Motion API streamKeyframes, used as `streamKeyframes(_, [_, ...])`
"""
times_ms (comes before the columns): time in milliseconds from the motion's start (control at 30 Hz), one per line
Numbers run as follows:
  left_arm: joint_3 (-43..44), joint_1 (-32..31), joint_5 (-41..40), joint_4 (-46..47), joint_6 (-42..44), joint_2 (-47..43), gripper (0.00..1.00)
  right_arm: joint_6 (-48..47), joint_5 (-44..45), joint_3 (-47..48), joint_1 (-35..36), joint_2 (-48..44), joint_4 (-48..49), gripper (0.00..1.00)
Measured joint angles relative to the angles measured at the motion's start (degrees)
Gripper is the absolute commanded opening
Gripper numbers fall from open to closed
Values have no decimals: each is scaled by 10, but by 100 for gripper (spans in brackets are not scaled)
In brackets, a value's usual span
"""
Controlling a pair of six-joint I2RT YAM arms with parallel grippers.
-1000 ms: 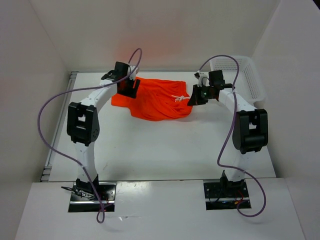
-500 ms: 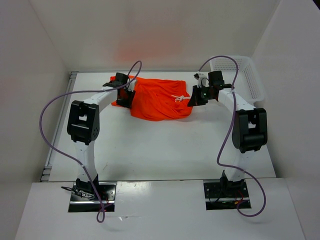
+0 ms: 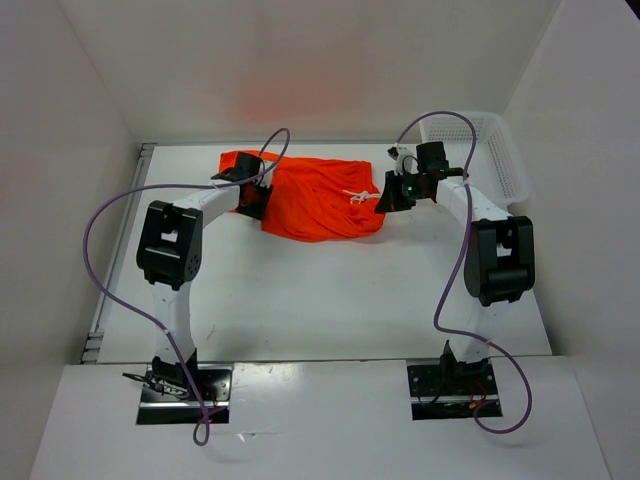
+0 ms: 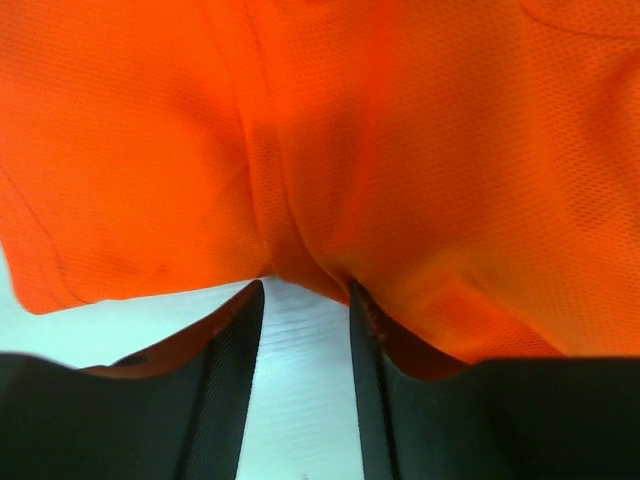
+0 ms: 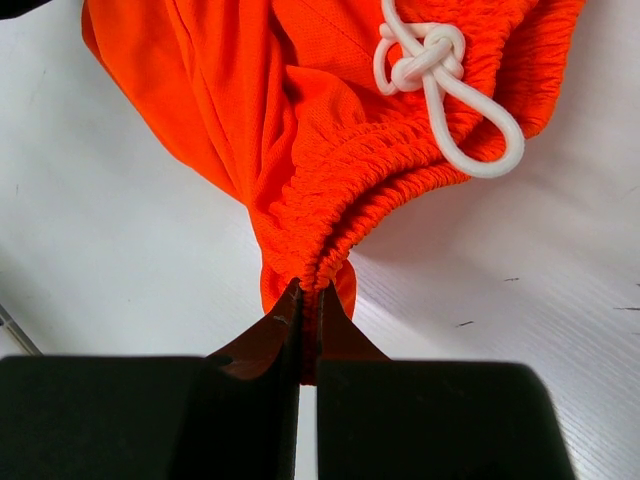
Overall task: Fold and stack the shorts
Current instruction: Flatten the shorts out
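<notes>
**Top view:** high behind the arm bases (image 3: 185, 380), looking down on the shorts (image 3: 320, 205). **Wrist views:** very close along their own jaws, facing the shorts' left and right ends. All three share the shorts.

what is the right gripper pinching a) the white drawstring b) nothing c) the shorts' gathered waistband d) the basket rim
c: the right gripper is shut on the shorts at their gathered waistband, with the drawstring knot lying free farther along it.

The shorts (image 4: 400, 150) reach the left gripper's (image 4: 305, 287) tips, but they are still apart and don't pinch cloth yet. Both wrist views crop the shorts; the drawstring (image 5: 425, 62) runs off the top.
</notes>
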Motion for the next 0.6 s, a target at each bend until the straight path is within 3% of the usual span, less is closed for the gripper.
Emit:
streamKeyframes(133, [-6,-3,9,6,0,0,34,-2,0,0,0,0,0,0])
streamKeyframes(200, [-6,-3,17,10,-2,0,11,-3,0,0,0,0,0,0])
streamKeyframes(267, [-6,-3,22,14,1,1,0,-5,0,0,0,0,0,0])
streamKeyframes(467, [-10,1,22,1,0,-5,0,-31,1,0,0,-2,-8,0])
streamKeyframes(600, [-32,21,22,-57,0,-74,0,-86,7,-1,0,-13,-39,0])
